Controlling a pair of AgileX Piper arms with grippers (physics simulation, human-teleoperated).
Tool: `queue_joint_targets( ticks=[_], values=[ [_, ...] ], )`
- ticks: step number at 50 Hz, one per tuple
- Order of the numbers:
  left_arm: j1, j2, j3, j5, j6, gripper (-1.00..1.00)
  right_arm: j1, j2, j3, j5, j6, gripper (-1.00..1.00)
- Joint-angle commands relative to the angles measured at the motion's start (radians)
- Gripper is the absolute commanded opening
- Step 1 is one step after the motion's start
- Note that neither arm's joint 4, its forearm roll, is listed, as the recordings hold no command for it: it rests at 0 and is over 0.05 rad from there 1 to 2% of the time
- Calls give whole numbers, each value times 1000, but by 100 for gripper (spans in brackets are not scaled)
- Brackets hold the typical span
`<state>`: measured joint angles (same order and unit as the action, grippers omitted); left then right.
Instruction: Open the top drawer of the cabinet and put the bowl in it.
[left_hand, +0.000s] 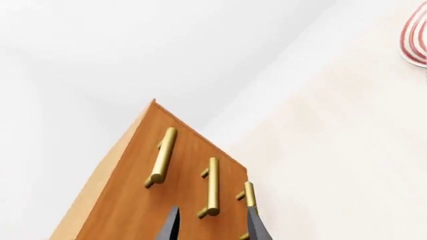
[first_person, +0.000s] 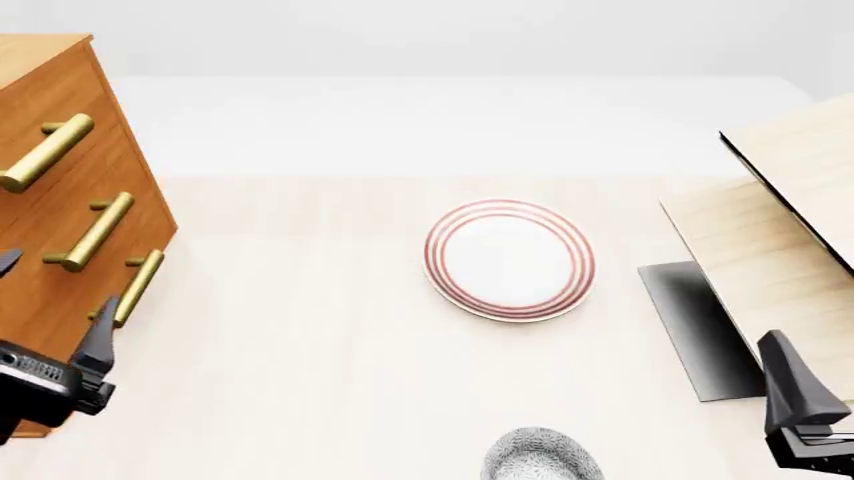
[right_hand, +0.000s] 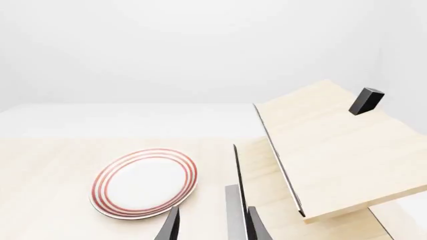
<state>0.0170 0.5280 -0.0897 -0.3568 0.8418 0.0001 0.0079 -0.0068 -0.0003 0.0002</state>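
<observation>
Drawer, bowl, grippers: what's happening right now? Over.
Left gripper open, near cabinet, holding nothing. Right gripper open, empty. Top drawer shut; bowl on table. Plate mid-table, not blocking.

Bare simulated tabletop scene: pale table (first_person: 334, 380), blank white surroundings, flat rendered surfaces.

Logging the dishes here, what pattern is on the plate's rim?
The plate is white with concentric red rings at its rim, clearest in the front view.
</observation>
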Motion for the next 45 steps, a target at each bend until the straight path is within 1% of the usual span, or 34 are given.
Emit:
queue_joint_targets(
  ticks=[1, 3, 4, 8, 9, 10, 11, 12, 13, 14, 15, 17, 23, 25, 29, 45],
  values=[
    [0, 73, 2, -83, 185, 100, 0, -1, 2, -1, 0, 100],
    [9, 77, 11, -108, 219, 100, 0, -1, 2, -1, 0, 100],
    [5, 102, 10, -128, 232, 100, 0, -1, 2, -1, 0, 100],
    [5, 135, -18, -142, 244, 100, 0, -1, 2, -1, 0, 100],
    [6, 155, -19, -158, 254, 100, 0, -1, 2, -1, 0, 100],
    [14, 181, -10, -196, 284, 100, 0, -1, 2, -1, 0, 100],
    [26, 193, -8, -214, 296, 100, 0, -1, 2, -1, 0, 100],
    [13, 191, -41, -184, 276, 100, 0, -1, 2, -1, 0, 100],
    [8, 185, -58, -166, 271, 100, 0, -1, 2, -1, 0, 100],
    [8, 226, -59, -208, 307, 100, 0, -1, 2, -1, 0, 100],
    [8, 228, -58, -211, 307, 100, 0, -1, 2, -1, 0, 100],
    [14, 270, -60, -246, 335, 100, 0, -1, 2, -1, 0, 100],
    [21, 284, -91, -240, 370, 100, 0, -1, 2, -1, 0, 100],
    [28, 300, -81, -272, 404, 100, 0, -1, 2, -1, 0, 100],
    [35, 285, -108, -236, 409, 100, 0, -1, 2, -1, 0, 100],
    [60, 317, -149, -255, 475, 100, 0, -1, 2, -1, 0, 100]
  ],
)
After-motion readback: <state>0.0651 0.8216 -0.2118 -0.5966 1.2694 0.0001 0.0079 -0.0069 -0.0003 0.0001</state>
